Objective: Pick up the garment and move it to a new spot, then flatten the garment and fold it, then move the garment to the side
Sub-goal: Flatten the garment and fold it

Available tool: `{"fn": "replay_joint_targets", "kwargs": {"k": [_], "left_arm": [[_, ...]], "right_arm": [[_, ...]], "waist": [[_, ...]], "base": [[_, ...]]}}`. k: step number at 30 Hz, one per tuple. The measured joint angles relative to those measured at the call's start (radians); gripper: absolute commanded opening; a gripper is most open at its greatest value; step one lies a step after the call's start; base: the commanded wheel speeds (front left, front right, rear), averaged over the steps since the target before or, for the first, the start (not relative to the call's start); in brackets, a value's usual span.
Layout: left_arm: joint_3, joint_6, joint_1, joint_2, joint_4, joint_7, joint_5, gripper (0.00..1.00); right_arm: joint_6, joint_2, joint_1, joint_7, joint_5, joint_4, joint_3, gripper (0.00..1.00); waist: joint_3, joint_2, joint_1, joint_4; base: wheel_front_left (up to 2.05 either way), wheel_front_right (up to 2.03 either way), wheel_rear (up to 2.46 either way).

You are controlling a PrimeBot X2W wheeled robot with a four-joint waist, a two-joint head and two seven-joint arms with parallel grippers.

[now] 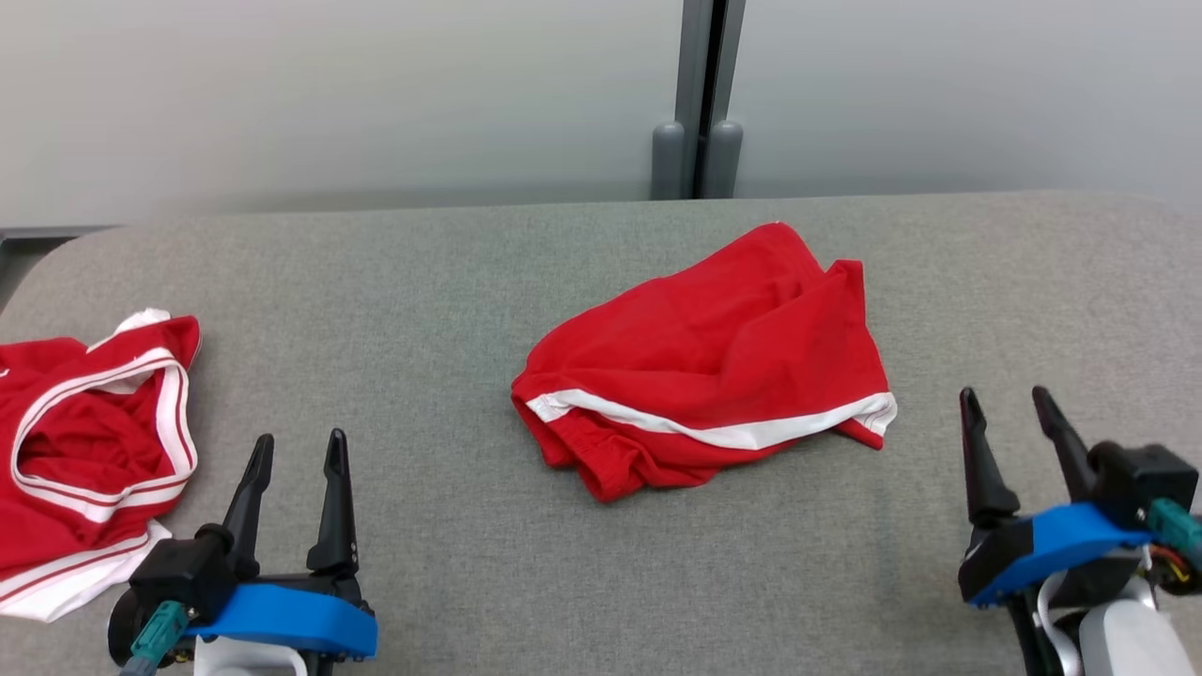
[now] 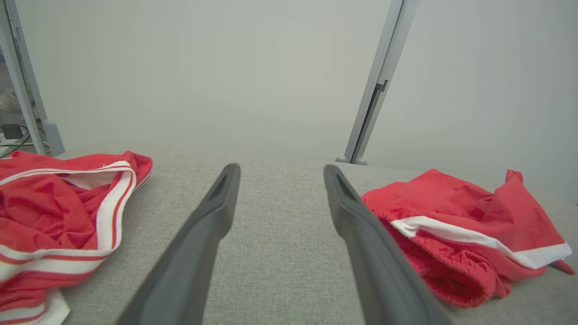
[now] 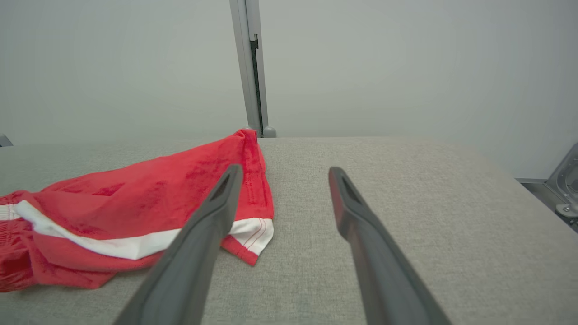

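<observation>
Red shorts (image 1: 704, 361), white stripe (image 1: 714, 432) along the near hem, lying mid-table on the grey cloth top (image 1: 470, 554), a bit right of centre. Bunched and part doubled over, waistband end rumpled at the near left, far edge kicked up in a ridge. Not flat and no clean fold.

My read: they sit loose and nobody holds them, so I'd call the step in hand the flatten, or just possibly the first pick-up; can't tell which from this alone. Folding and the move to the side are not yet done.

Next move as I'd run it: get a finger on each end of the striped hem, or hem and waistband, lift a little and pull apart so the doubled layer drops out. Thin floppy cloth, so pinch low and take one layer only.

Left gripper (image 1: 300, 437) is at the near left, jaws apart, empty, fingers pointing away from me over bare table, between the shorts and a second red garment with white trim (image 1: 84, 451) at the left edge. It touches neither.

Right gripper (image 1: 1005, 394) is at the near right, jaws apart, empty, tilted slightly left, close beside the shorts' right hem corner but clear of it.
</observation>
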Motion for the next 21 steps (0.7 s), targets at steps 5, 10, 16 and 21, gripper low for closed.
{"fn": "replay_joint_targets", "kwargs": {"k": [5,10,16,21], "left_arm": [[0.017,0.0,0.029,-0.012,0.002,0.0,0.001,1.0],[0.032,0.0,0.057,-0.018,0.01,0.0,0.004,1.0],[0.035,0.0,0.07,-0.026,0.013,0.0,0.012,1.0],[0.035,0.0,0.074,-0.027,0.013,0.0,0.025,1.0]], "right_arm": [[0.0,0.011,0.089,-0.002,0.019,-0.076,0.024,1.0],[0.0,0.014,0.144,0.012,0.055,-0.117,0.079,1.0],[0.0,0.014,0.164,0.026,0.067,-0.14,0.081,1.0],[0.0,0.015,0.166,0.034,0.072,-0.146,0.073,1.0]], "waist": [[-0.034,0.0,0.0,-0.009],[-0.057,0.0,-0.0001,-0.012],[-0.067,0.0,-0.0001,-0.009],[-0.067,0.0,-0.0001,-0.006]], "base": [[0.0,0.0,0.0],[0.0,0.0,0.0],[0.0,0.0,0.0],[0.0,0.0,0.0]]}}
